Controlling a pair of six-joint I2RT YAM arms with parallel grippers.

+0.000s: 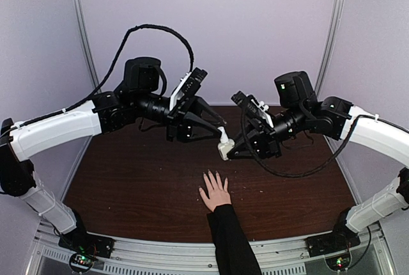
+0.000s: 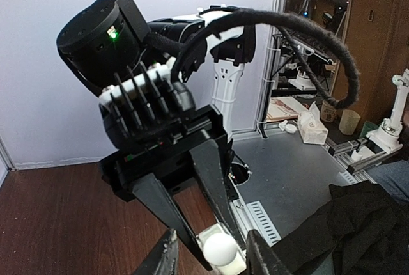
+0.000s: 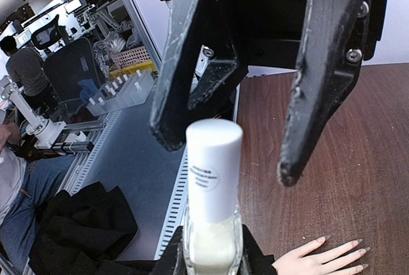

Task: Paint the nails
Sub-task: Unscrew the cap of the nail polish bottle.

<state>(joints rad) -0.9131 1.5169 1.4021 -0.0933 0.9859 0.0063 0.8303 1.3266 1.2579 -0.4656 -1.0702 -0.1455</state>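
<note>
White cap (image 3: 214,160) sits between the jaws of the left gripper (image 1: 221,135), which are spread wide and hold nothing (gap visible on both sides in the right wrist view). Right gripper (image 1: 229,151) is clamped on the bottle (image 3: 212,243) body, with the cap axis pointing into that gap. Nails (image 3: 358,243): hand (image 1: 215,193) lies flat on the table (image 1: 115,185), 6 o'clock from the bottle, fingertips toward 12. I'd say the left closes on the cap first.
</note>
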